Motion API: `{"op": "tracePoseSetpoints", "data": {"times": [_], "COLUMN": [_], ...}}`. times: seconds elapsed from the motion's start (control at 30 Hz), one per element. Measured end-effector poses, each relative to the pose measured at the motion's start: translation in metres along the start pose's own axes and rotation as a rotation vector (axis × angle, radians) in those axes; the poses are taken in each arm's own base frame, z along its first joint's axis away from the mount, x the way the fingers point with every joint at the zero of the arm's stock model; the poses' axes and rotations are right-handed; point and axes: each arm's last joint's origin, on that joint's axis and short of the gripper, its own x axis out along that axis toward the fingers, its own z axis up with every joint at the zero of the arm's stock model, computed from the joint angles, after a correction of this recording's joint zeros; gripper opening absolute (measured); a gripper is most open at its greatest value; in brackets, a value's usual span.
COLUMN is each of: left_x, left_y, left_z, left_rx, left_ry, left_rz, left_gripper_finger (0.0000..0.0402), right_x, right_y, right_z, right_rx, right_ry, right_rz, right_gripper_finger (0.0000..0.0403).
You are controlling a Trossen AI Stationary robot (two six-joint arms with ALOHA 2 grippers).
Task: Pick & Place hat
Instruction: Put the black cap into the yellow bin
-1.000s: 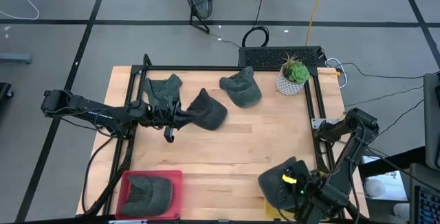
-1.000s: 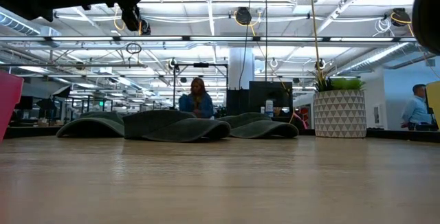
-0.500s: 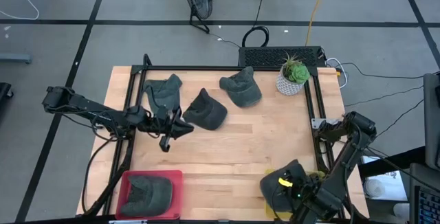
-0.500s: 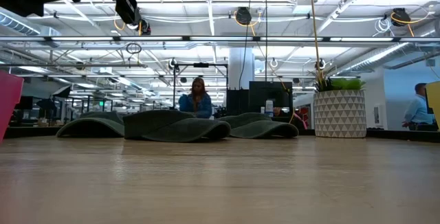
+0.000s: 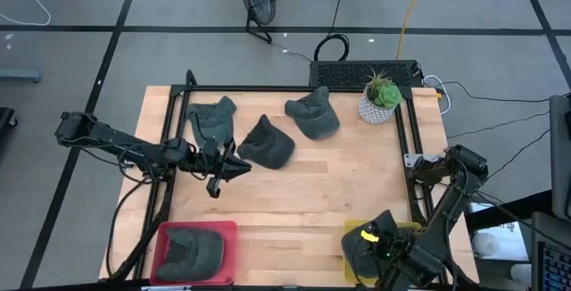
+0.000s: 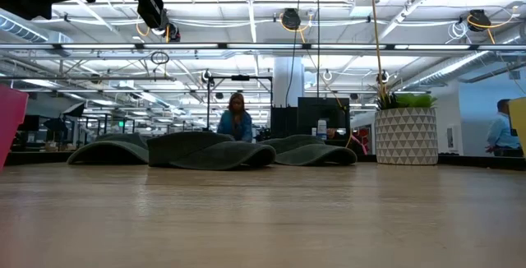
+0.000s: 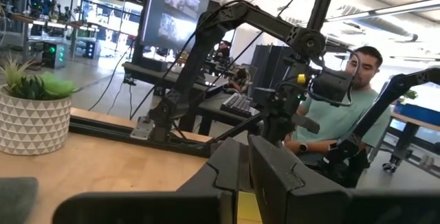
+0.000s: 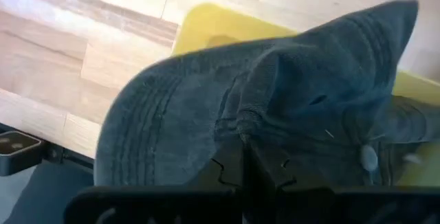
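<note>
My right gripper [image 8: 245, 161] is shut on a dark grey hat [image 5: 364, 248] over the yellow bin [image 5: 399, 229] at the table's near right corner. Three more grey hats [image 5: 212, 118] [image 5: 268, 143] [image 5: 314, 113] lie flat on the far half of the table; in the low view they show in a row [image 6: 209, 150]. Another hat [image 5: 193, 250] lies in the red bin [image 5: 164, 234] at the near left. My left gripper [image 5: 237, 168] hovers shut and level just near of the middle hat, holding nothing; its shut fingers show in the left wrist view [image 7: 248, 163]. My right gripper pinches a bunched fold of the hat's crown [image 8: 242, 122] between its two fingers. The fingers come from above, pointing steeply down. The hat spreads out below them over the yellow bin [image 8: 206, 25]; whether it rests on the bin I cannot tell.
A potted plant [image 5: 381, 100] stands at the far right; it also shows in the low view [image 6: 408, 135]. A black frame [image 5: 406, 148] borders the table. People show in the room beyond the table. Bare wood [image 5: 303, 197] lies between the two arms.
My left gripper has shifted a little toward the table's near edge, staying shut, then held still. My right gripper has sunk a little with the hat toward the yellow bin.
</note>
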Motion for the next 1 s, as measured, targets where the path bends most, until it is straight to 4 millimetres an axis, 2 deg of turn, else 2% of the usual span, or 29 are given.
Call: {"op": "tracePoseSetpoints", "data": {"times": [0.4, 0.77, 1.0], "left_x": [0.000, 0.000, 0.000], "left_y": [0.000, 0.000, 0.000], "left_z": [0.000, 0.000, 0.000], "left_rx": [-0.002, -0.004, -0.017], "left_ry": [-0.002, -0.001, -0.001], "left_rz": [0.001, 0.001, 0.001], "left_gripper_finger": [0.0037, 0.0037, 0.0037], "right_x": [0.029, 0.030, 0.030], "right_y": [0.002, 0.001, 0.000], "right_z": [-0.002, -0.004, -0.004], "right_rx": [0.014, 0.005, 0.010], "right_ry": [0.001, 0.067, 0.088], "right_rz": [0.005, -0.032, -0.060], "right_gripper_finger": [0.0000, 0.0024, 0.0026]}}
